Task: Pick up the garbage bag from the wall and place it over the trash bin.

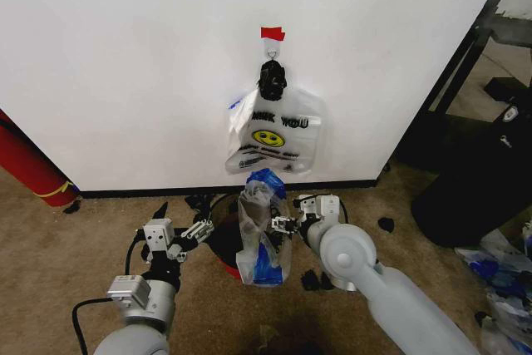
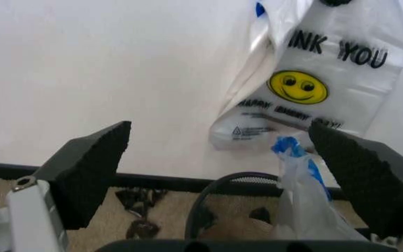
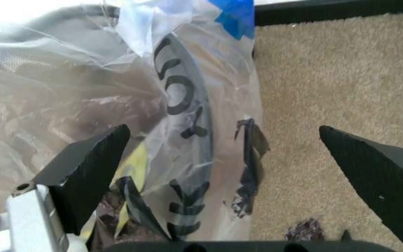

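The garbage bag [image 1: 263, 230] stands upright over the trash bin [image 1: 223, 243], its long axis running from 12 to 6 o'clock in the head view, a blue-printed tuft at its top and more blue near its lower end. The see-through plastic is bunched into a narrow column rather than spread around the rim, so I judge the covering step only partly done. The right gripper [image 1: 281, 225] sits at the bag's 3 o'clock, just beside it, fingers spread wide and holding nothing; in the right wrist view the crinkled plastic [image 3: 152, 131] lies across the bin's dark rim, between the open fingers and toward one of them. The left gripper [image 1: 195, 233] sits at the bag's 9 o'clock, a little farther off, also released, with the bin's rim [image 2: 219, 202] and the bag's blue tip [image 2: 289, 149] seen between its fingers. The right arm looks the nearer of the two. Behind, at 12 o'clock, a white smiley-face bag [image 1: 274, 135] hangs from a hook [image 1: 272, 56] under a piece of red tape [image 1: 272, 33] on the wall [image 1: 125, 64]. The floor is brown carpet [image 1: 50, 255]; a red cylinder [image 1: 29, 164] leans at far 9 o'clock.
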Controlling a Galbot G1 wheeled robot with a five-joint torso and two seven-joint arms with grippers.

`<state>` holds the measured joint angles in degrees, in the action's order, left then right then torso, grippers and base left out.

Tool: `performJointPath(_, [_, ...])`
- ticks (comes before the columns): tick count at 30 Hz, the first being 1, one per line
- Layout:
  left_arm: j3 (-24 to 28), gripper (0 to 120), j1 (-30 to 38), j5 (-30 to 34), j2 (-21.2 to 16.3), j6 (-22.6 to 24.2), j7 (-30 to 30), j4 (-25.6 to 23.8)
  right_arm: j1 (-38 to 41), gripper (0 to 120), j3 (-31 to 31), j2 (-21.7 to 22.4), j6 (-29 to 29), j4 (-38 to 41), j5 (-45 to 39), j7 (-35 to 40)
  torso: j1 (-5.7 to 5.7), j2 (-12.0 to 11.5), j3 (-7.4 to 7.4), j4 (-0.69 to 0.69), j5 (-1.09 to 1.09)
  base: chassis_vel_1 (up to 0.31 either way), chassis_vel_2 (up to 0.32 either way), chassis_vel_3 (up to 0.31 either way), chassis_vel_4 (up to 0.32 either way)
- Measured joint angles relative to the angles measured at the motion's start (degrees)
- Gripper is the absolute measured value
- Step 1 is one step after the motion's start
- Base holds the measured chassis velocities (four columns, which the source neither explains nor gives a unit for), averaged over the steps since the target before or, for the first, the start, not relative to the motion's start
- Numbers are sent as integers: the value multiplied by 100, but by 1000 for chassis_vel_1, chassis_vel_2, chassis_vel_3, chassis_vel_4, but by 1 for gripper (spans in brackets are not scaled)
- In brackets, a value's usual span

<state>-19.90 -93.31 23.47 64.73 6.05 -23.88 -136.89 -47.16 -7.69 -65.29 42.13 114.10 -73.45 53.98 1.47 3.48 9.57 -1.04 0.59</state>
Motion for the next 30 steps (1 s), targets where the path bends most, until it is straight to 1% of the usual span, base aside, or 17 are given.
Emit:
performJointPath(6, [-2,100,19,52,-1,19,-13,-13,149,100,-178,-203,-6,-233,-121,286,0,0,0,0,0,0,0,0,0])
performJointPath(15, [-3,100,49,127,-44,27,-15,-13,125,100,-247,-363,-12,-457,-62,414,0,0,0,0,0,0,0,0,0])
performJointPath(19, [28,100,114,256,-53,72,-31,-17,98,99,-250,-399,-15,-506,-13,428,0,0,0,0,0,0,0,0,0])
performJointPath(21, [50,100,202,324,-89,88,-45,-11,111,92,-251,-437,-18,-600,5,428,0,0,0,-1,-1,0,0,0,0])
performJointPath(22, [50,100,202,324,-89,88,-45,-11,111,92,-251,-437,-18,-600,5,428,0,0,0,-1,-1,0,0,0,0])
performJointPath(23, [60,100,240,342,-107,91,-50,12,137,89,-250,-471,-19,-683,6,428,0,0,0,0,-1,0,0,0,0])
performJointPath(24, [69,100,270,357,-119,92,-53,29,160,83,-259,-498,-21,-748,8,427,0,0,0,0,-1,0,0,0,0])
performJointPath(25, [75,100,286,367,-124,92,-55,34,170,81,-269,-510,-21,-776,9,427,0,0,0,0,-1,0,0,0,0])
performJointPath(28, [87,100,323,390,-144,94,-61,42,215,71,-315,-557,-22,-897,62,427,0,0,0,0,-1,0,0,0,0])
performJointPath(29, [87,100,323,390,-144,94,-61,42,215,71,-315,-557,-22,-897,62,427,0,0,0,0,-1,0,0,0,0])
performJointPath(30, [89,100,325,394,-150,94,-62,42,229,67,-331,-571,-23,-929,83,427,0,0,0,0,-1,0,0,0,0])
